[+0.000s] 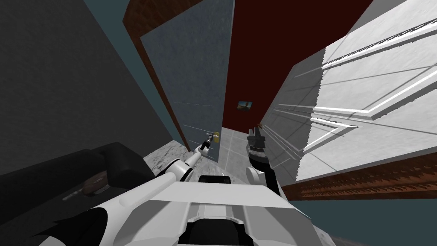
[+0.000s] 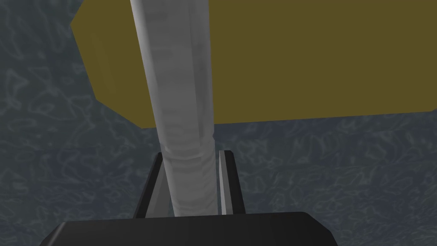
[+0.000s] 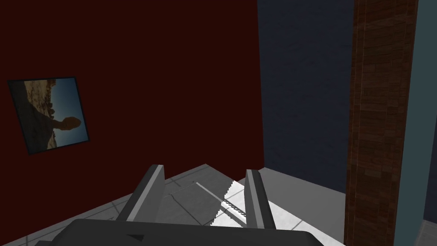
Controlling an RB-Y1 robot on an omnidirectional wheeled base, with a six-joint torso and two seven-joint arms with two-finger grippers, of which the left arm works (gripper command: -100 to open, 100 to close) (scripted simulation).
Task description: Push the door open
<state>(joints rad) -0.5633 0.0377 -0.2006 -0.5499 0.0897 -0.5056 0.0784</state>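
The blue-grey door (image 1: 192, 77) stands partly ajar in its brown frame (image 1: 158, 85). A yellow plate (image 1: 217, 136) near its free edge carries a grey lever handle (image 2: 179, 106). My left gripper (image 1: 208, 141) is at that handle. In the left wrist view the left gripper (image 2: 192, 153) is shut on the handle, with the yellow plate (image 2: 298, 64) and the door's surface (image 2: 64, 171) right behind. My right gripper (image 1: 257, 130) hangs open in the gap beside the door's edge, touching nothing. The right gripper (image 3: 204, 170) has nothing between its fingers.
Beyond the gap lie a grey tiled floor (image 1: 234, 149) and a dark red wall (image 1: 273, 64) with a small picture (image 1: 244, 104). A white panelled surface (image 1: 362, 106) runs close along my right. A dark sofa (image 1: 85, 171) sits at my left.
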